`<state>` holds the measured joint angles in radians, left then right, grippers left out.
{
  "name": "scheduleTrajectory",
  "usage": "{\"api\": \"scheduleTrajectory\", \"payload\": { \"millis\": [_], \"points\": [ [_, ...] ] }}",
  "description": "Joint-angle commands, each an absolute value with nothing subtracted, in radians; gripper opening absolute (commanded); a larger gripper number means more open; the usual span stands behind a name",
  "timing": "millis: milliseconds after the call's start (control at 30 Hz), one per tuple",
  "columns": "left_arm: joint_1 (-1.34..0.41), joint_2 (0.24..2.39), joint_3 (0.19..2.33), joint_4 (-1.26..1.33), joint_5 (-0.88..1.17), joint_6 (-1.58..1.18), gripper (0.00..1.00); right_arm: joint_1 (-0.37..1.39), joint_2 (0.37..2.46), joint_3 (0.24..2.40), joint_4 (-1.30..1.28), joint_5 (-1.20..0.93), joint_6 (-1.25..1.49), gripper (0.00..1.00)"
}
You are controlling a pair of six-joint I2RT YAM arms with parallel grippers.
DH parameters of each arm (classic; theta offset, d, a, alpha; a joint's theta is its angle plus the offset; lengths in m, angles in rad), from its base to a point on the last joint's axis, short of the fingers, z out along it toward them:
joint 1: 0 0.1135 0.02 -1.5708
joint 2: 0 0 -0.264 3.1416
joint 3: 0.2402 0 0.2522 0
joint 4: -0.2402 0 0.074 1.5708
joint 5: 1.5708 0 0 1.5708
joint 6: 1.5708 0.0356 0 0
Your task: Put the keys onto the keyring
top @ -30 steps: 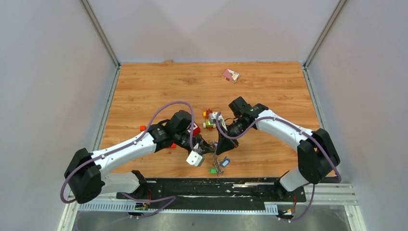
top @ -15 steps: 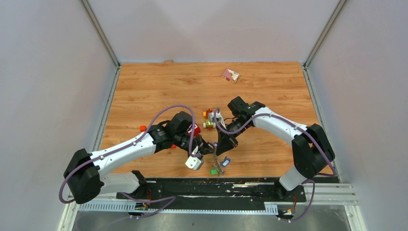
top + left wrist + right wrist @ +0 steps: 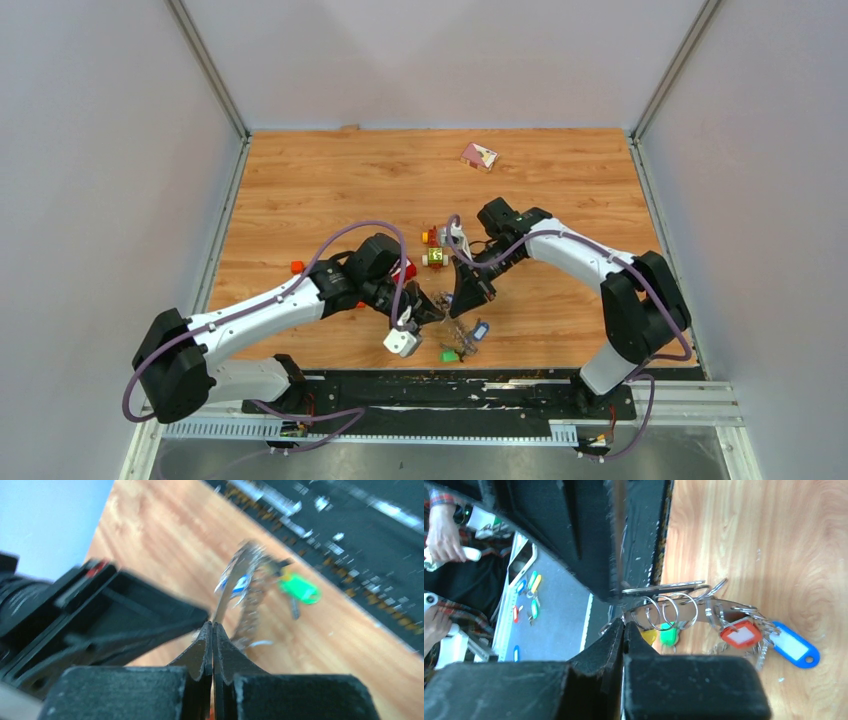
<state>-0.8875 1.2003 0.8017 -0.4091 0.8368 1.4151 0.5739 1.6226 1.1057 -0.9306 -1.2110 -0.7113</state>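
1. Left gripper [image 3: 212, 630] closed, fingers pressed flat together beside the thin rim of the keyring [image 3: 232, 575].
2. Keyring standing on edge beyond those fingertips, leaning away to the right in the left wrist view, its rim fringed with small silver keys [image 3: 252, 597].
3. Right gripper [image 3: 624, 627] closed as well, fingertips meeting with no gap, just beside the left tips and pointing toward them from the opposite side.
4. Pinching the keyring's edge.
5. Keyring near the middle of the near edge of the table [image 3: 330, 190], upper rim in the right grip and lower part down toward the wood.
6. Hanging off the cluster of split rings in the right wrist view: a red key [image 3: 740, 633] and, touching it on the far side, a blue key [image 3: 796, 648] above the wood.
7. Tucked against the right fingertips, partly hidden: a green key [image 3: 668, 635] and a yellow key [image 3: 649, 636].
8. Behind the right wrist in the top view, a red-and-yellow toy car [image 3: 433, 250]; left of the left forearm, a small red brick [image 3: 297, 266]; near the far edge, well apart, a pink-and-white card [image 3: 478, 155].
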Motion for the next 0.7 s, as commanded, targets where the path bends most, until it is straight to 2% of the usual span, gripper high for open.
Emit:
{"api": "scheduleTrajectory", "payload": {
  "millis": [0, 300, 500, 667],
  "points": [
    [-0.939, 1.198, 0.785, -0.559, 0.976, 1.413, 0.00, 0.530, 1.635, 1.181, -0.787, -1.253, -0.722, 0.00],
    [-0.938, 1.194, 0.781, -0.539, 0.972, 1.400, 0.00, 0.528, 1.651, 1.187, -0.795, -1.265, -0.723, 0.00],
    [-0.912, 1.165, 0.780, -0.427, 0.927, 1.206, 0.00, 0.527, 1.627, 1.186, -0.878, -1.251, -0.856, 0.00],
    [-0.832, 1.123, 0.748, -0.280, 0.935, 0.989, 0.00, 0.531, 1.513, 1.124, -0.855, -1.205, -0.963, 0.00]
  ]
}}
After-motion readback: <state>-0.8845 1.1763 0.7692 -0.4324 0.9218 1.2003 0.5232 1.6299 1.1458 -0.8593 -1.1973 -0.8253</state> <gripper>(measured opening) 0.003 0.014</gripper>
